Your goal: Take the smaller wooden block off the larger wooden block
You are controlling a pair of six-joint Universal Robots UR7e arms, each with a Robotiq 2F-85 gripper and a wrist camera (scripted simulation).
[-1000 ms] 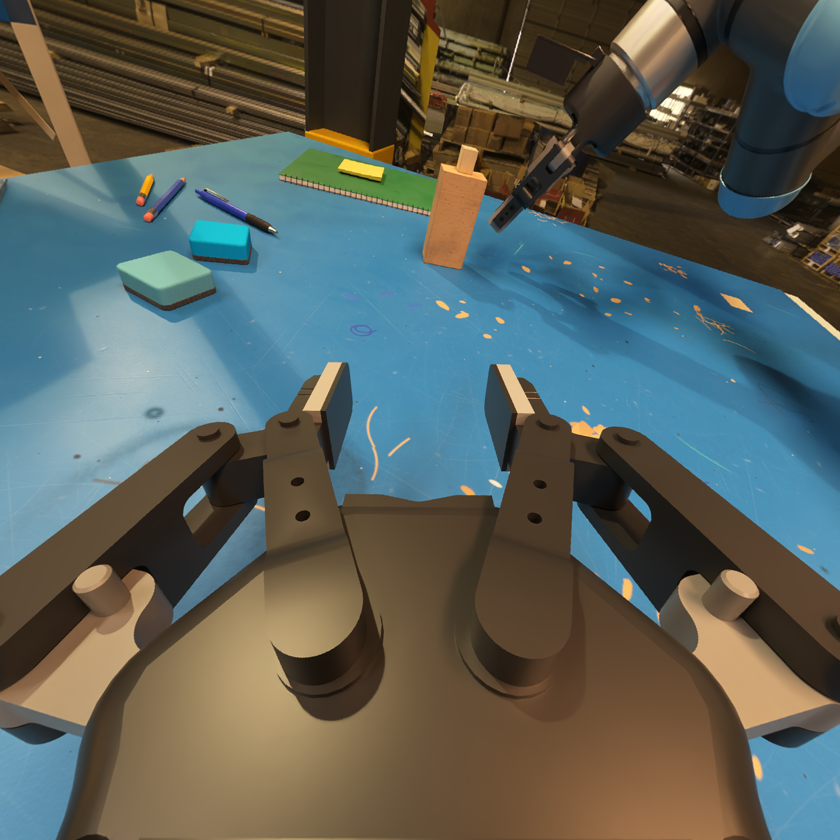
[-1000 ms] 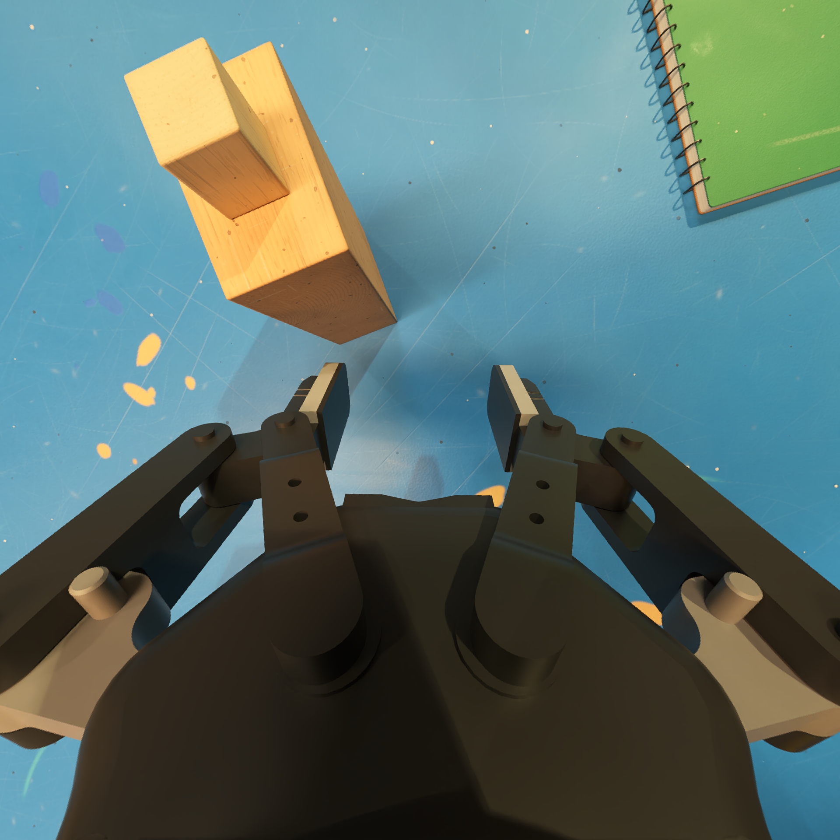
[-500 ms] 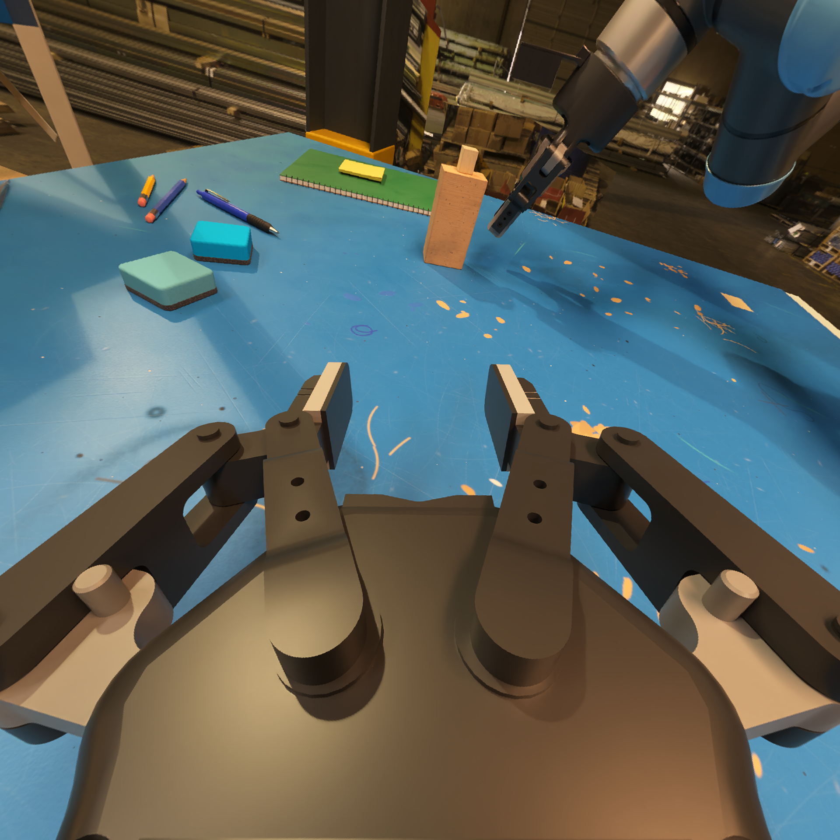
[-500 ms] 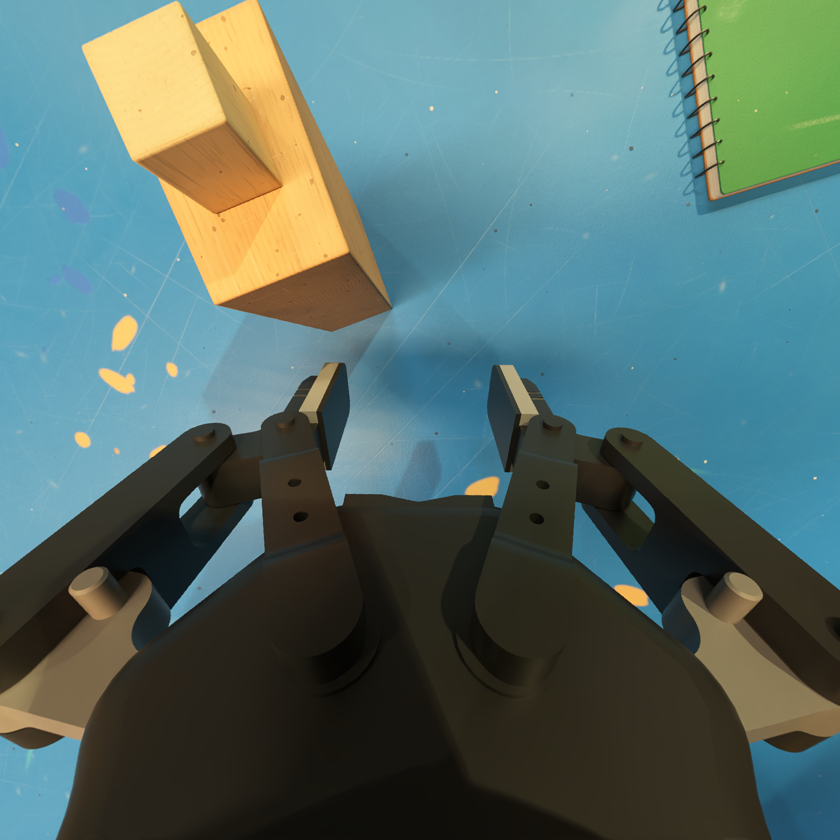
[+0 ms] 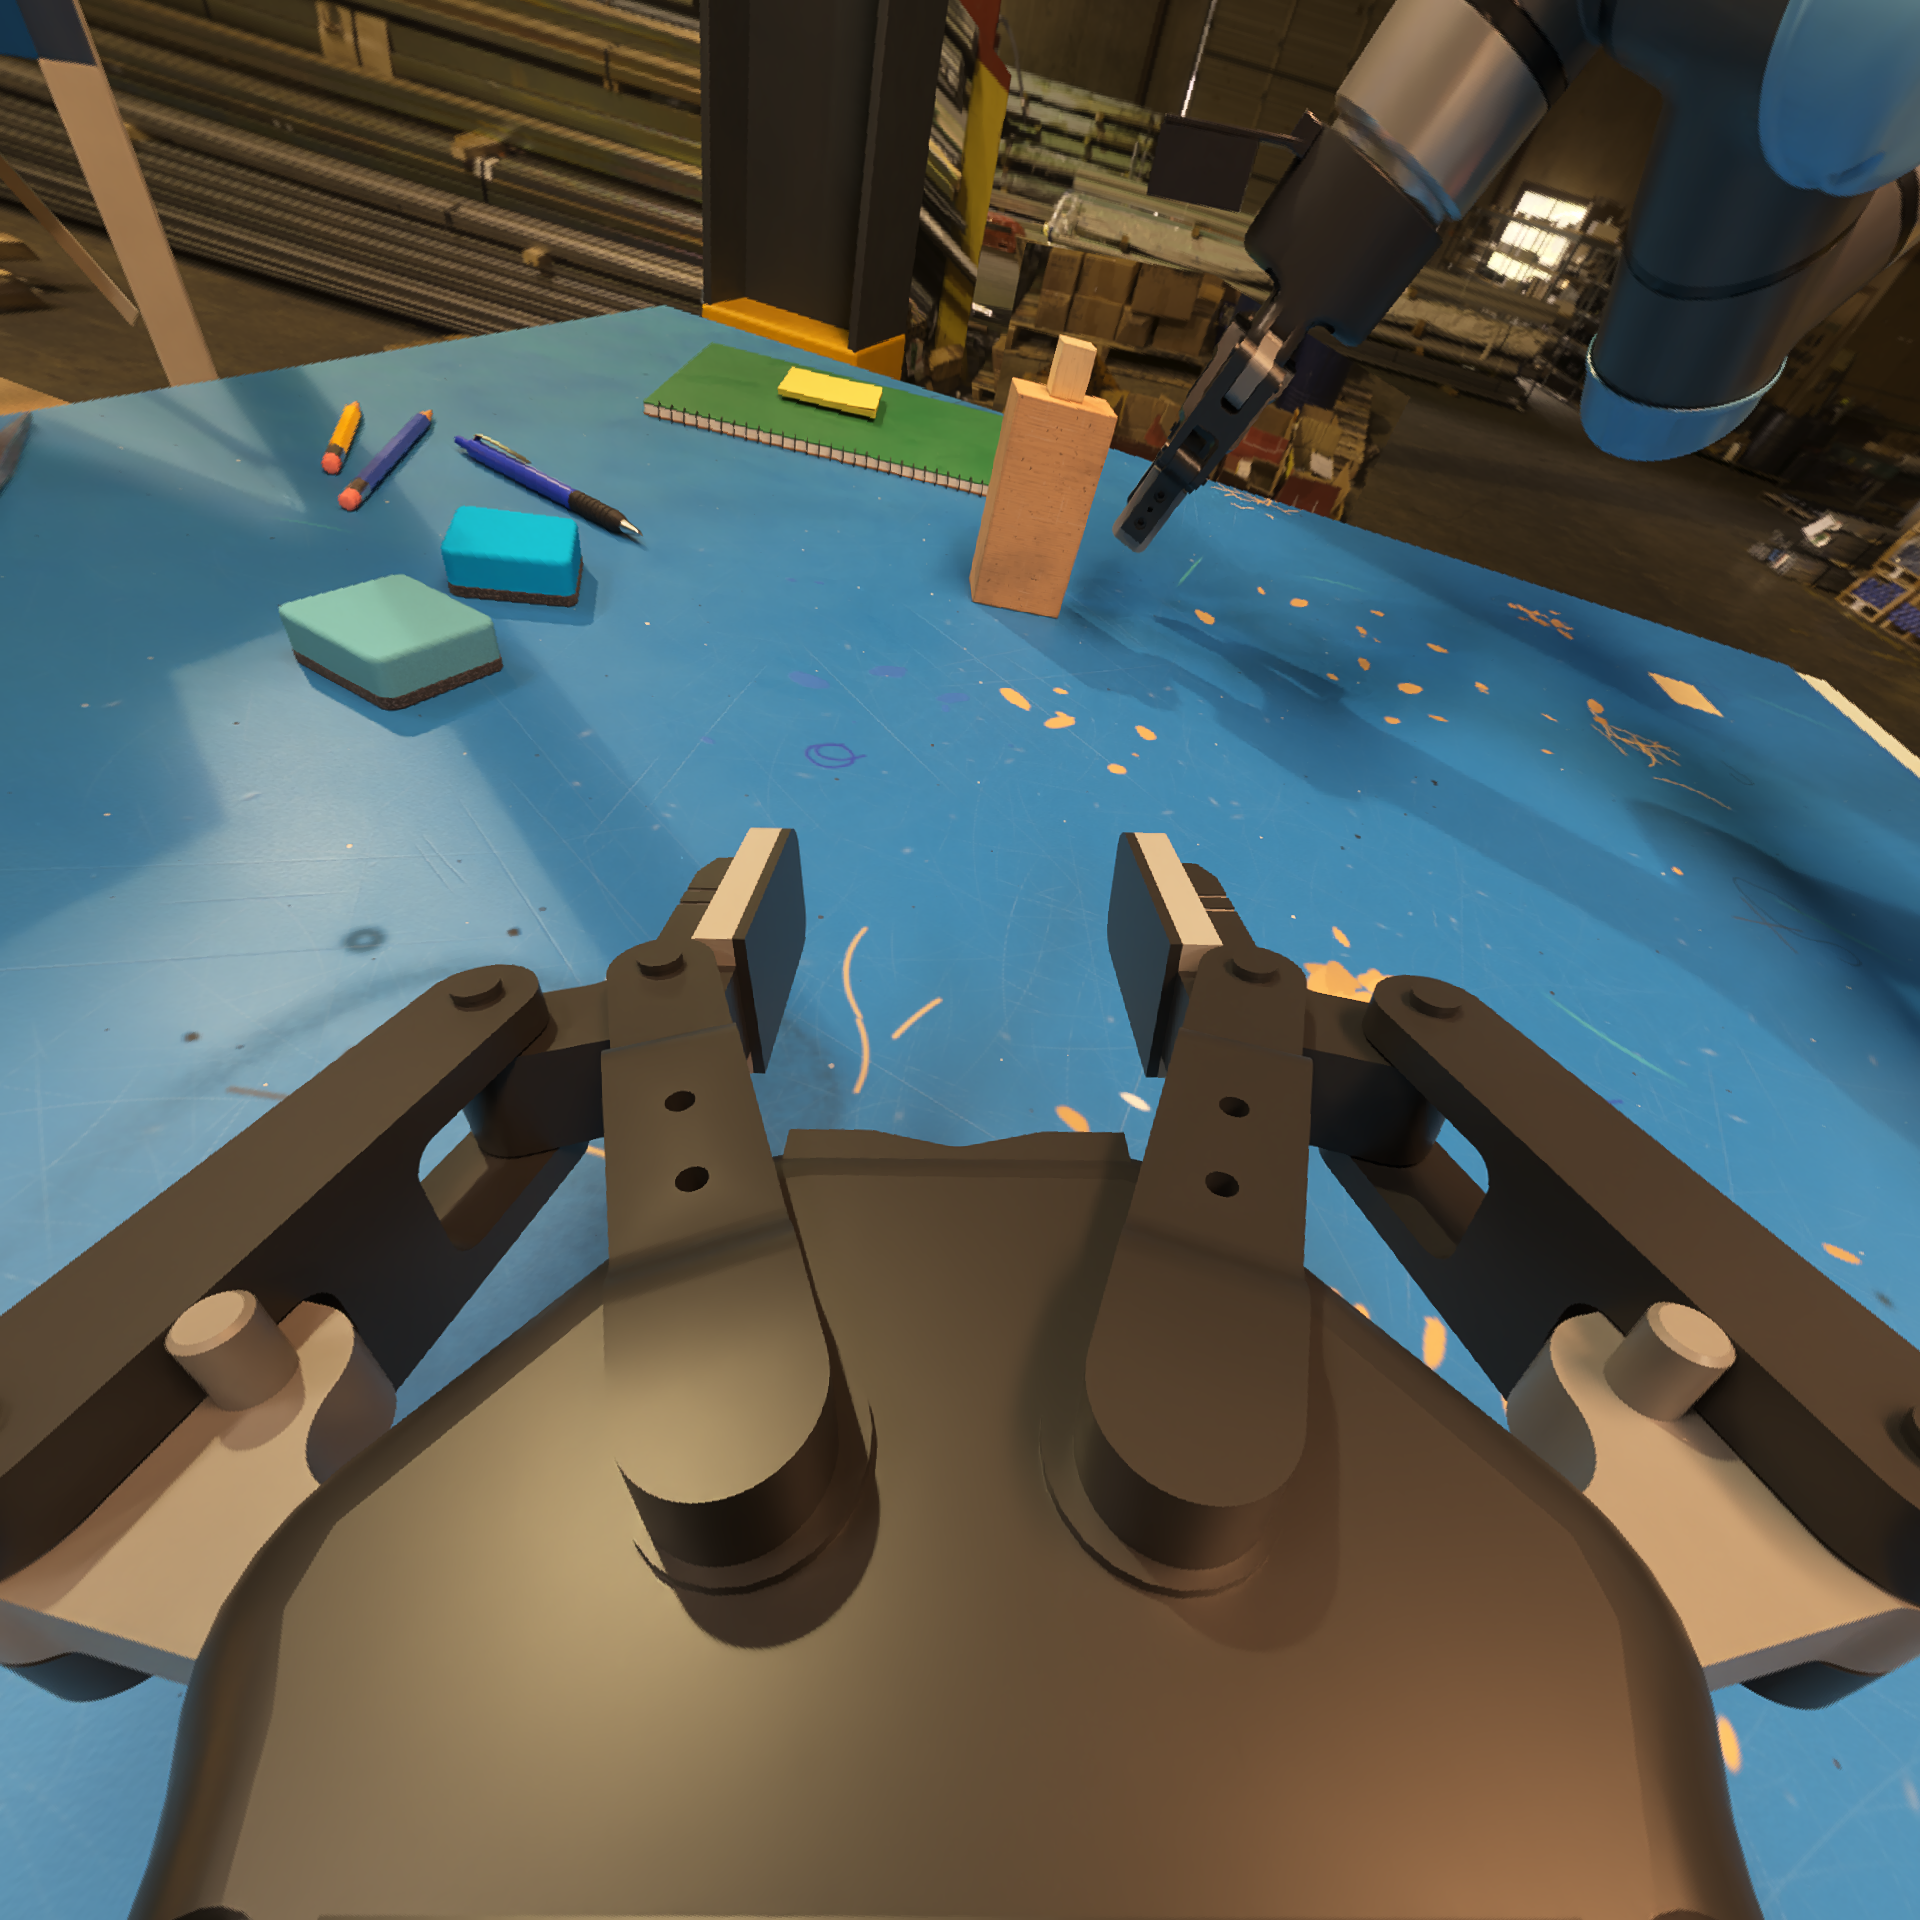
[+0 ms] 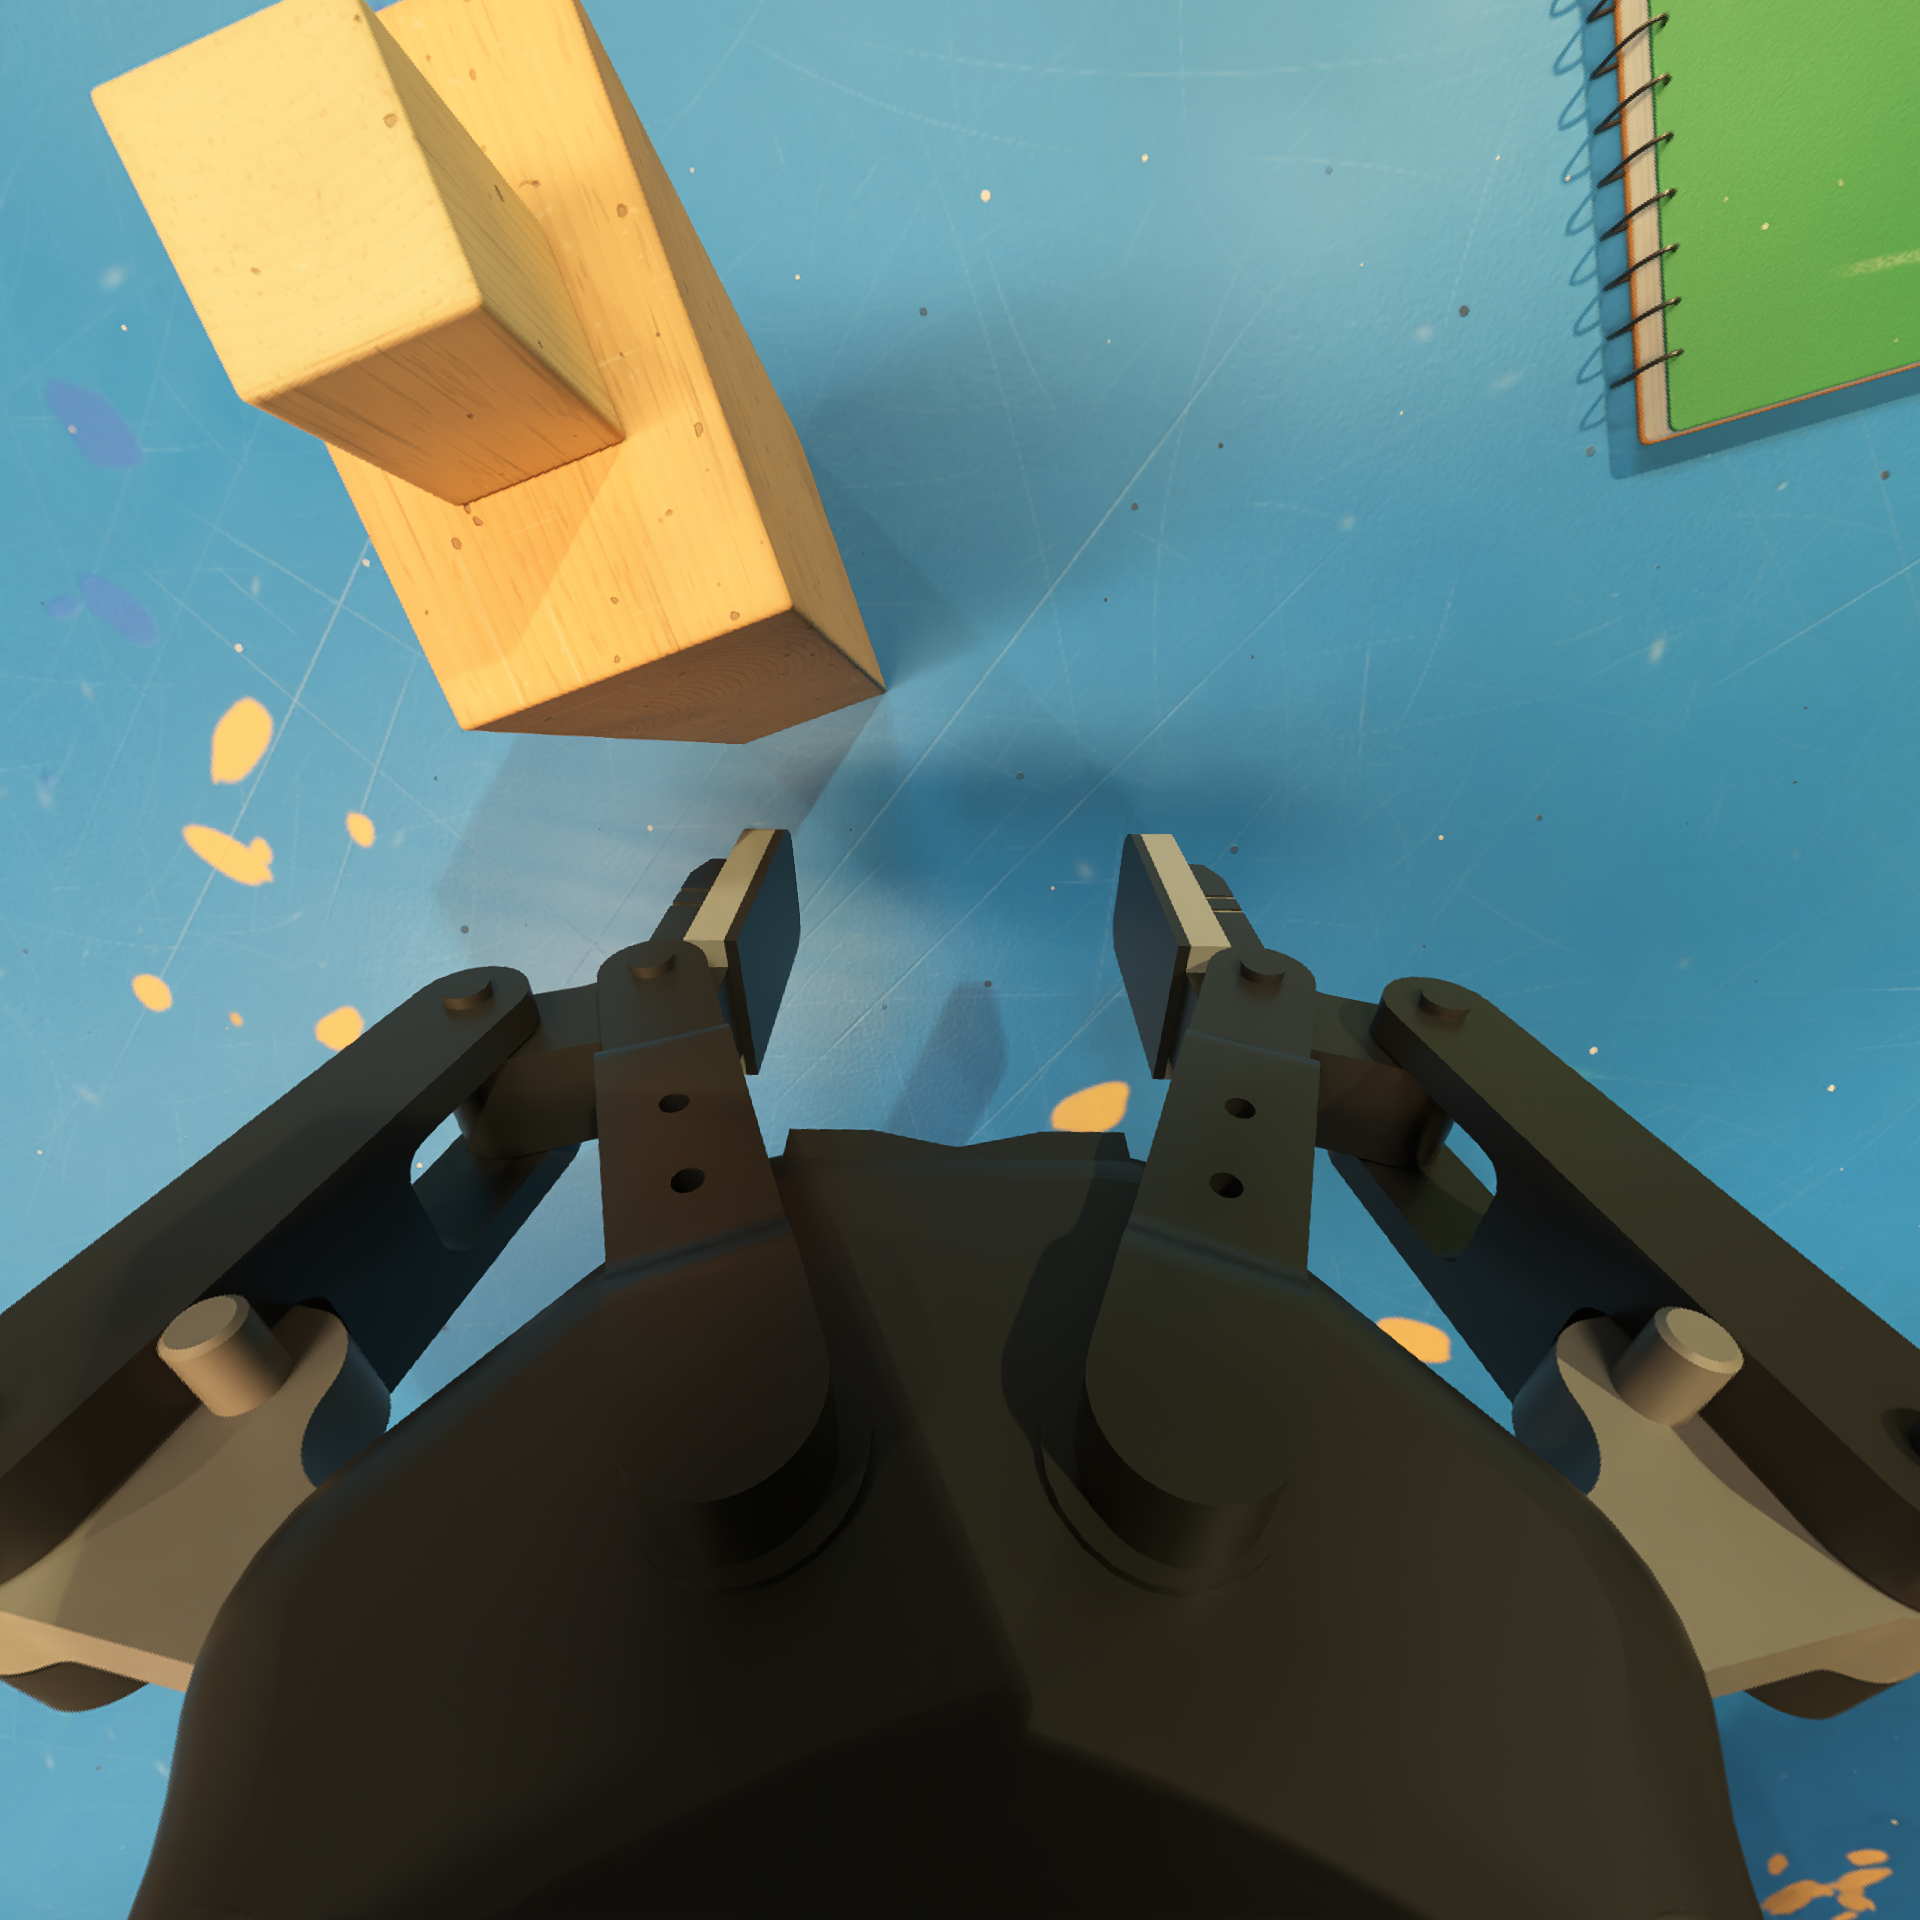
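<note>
**Right claw set beside the stack, grasp not yet made**

The larger wooden block (image 5: 1042, 499) is stood on end on the blue table (image 5: 727, 790), toward 12 o'clock in the left wrist view. The smaller wooden block (image 5: 1071, 367) is perched upright on its top face, near the centre; in the right wrist view it (image 6: 343, 249) is seen at 11 o'clock, seated on the larger block (image 6: 644, 540).

The right claw (image 6: 954, 935) is held wide apart and empty, pointed down at bare table just beside the stack. From the left wrist view it (image 5: 1153, 509) is seen hanging at the stack's 3 o'clock side, close to the tall block's wall, with no contact visible. This placement is judged an approach pose: the spread jaws leave room to straddle the small block once it is lined up above.

The left claw (image 5: 956, 935) is likewise parted and empty, kept low and well apart from the blocks, probably so the working space is left free.

A green notebook (image 6: 1808, 208) lies at 1 o'clock of the right wrist view; two erasers (image 5: 395, 634) and pens (image 5: 540, 483) are grouped at 10 o'clock of the left view, clear of the stack.

Risk is judged to lie in nudging the tall, narrow base.
</note>
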